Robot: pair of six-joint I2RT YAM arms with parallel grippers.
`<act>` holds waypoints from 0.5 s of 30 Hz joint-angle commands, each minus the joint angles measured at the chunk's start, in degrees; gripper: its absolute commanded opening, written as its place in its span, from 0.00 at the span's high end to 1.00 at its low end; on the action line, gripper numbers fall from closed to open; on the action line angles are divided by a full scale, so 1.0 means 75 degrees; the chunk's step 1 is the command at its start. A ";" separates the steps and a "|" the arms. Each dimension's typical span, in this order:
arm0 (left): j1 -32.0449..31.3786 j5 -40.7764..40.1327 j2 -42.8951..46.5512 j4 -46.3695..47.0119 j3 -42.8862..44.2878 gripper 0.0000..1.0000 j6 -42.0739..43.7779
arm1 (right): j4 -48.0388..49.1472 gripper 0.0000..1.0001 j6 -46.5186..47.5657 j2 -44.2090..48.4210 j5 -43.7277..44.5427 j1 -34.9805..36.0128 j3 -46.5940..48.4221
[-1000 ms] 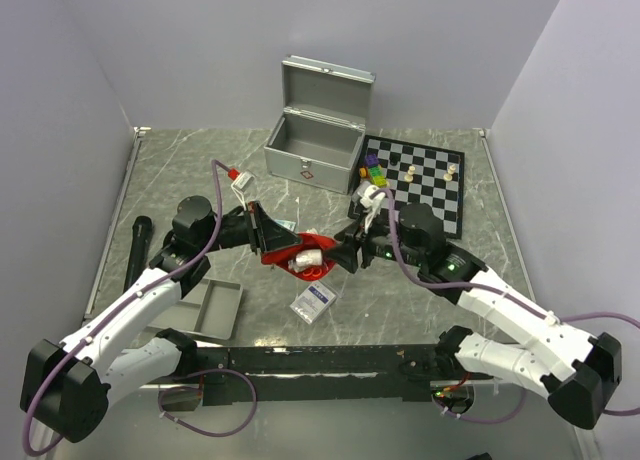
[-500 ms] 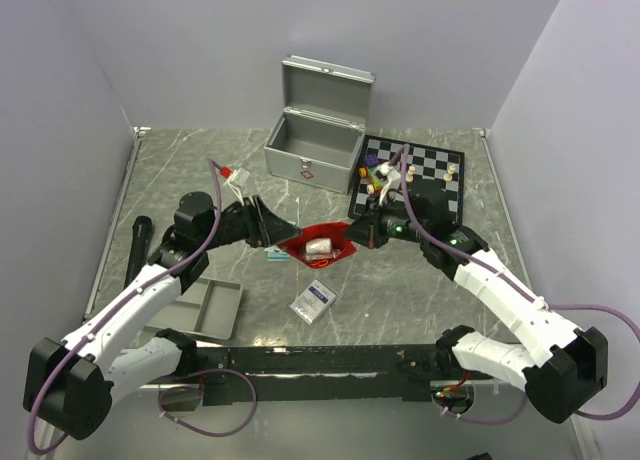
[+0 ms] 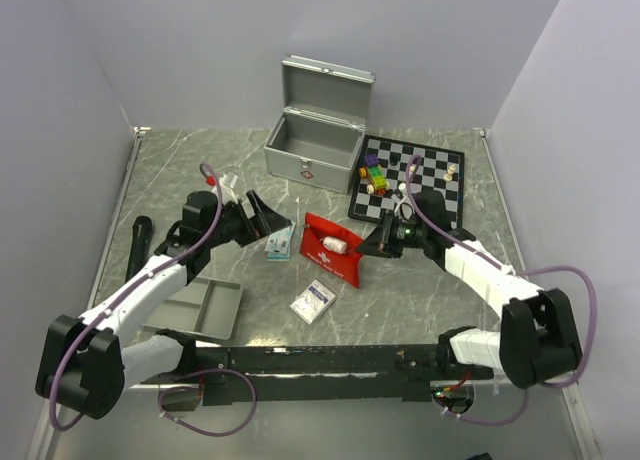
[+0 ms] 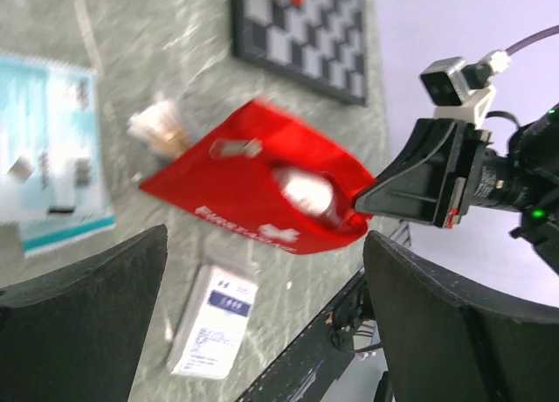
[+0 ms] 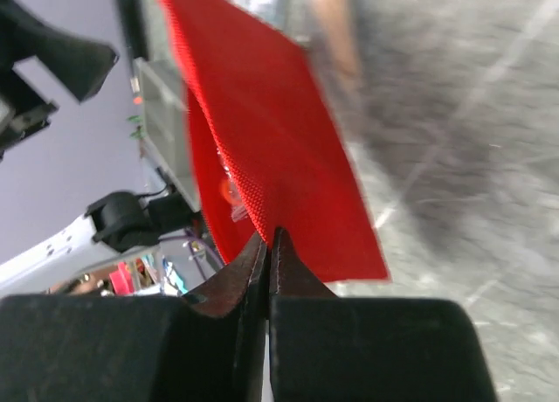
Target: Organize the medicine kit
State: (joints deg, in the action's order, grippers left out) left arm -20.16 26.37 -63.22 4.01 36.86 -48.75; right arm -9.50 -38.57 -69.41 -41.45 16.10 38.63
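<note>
**Right end effector.** We find the right end effector (image 3: 371, 248) closed tightly on the right-hand edge of the red pouch (image 3: 332, 248). In the right wrist view the two fingers (image 5: 229, 290) meet with only the red fabric (image 5: 262, 149) between them.

**Left end effector.** The left end effector (image 3: 268, 220) is spread wide and grips nothing. In the left wrist view its fingers (image 4: 83, 288) frame the pouch (image 4: 253, 192) from a distance, with no contact.

**Pouch.** The pouch sits near the middle of the table (image 3: 420, 300), between the two arms. A small white item (image 3: 337, 246) shows inside it. We cannot tell whether the far end of the pouch rests on the table or hangs just above it.

**Surrounding items.**
- A teal-and-white booklet (image 3: 279, 245) lies just left of the pouch, below the left end effector.
- A white packet (image 3: 313, 302) lies near the pouch, on the side towards the arm bases.
- A grey metal case (image 3: 312, 140) stands behind with its lid up.
- A chessboard (image 3: 425, 185) carrying a few small pieces lies to the right of the case.
- A grey tray (image 3: 208, 310) and a black cylindrical object (image 3: 137, 245) lie at the left of the table.
</note>
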 commanded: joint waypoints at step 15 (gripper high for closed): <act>0.0028 -0.0013 -0.0851 0.0963 0.0077 0.01 -0.0214 | 0.0340 0.57 0.1579 -0.0144 0.1098 0.0127 0.0228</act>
State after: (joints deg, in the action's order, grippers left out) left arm -20.05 24.25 -68.03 4.97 35.05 -49.28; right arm -11.22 -30.13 -70.17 -32.97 16.64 38.85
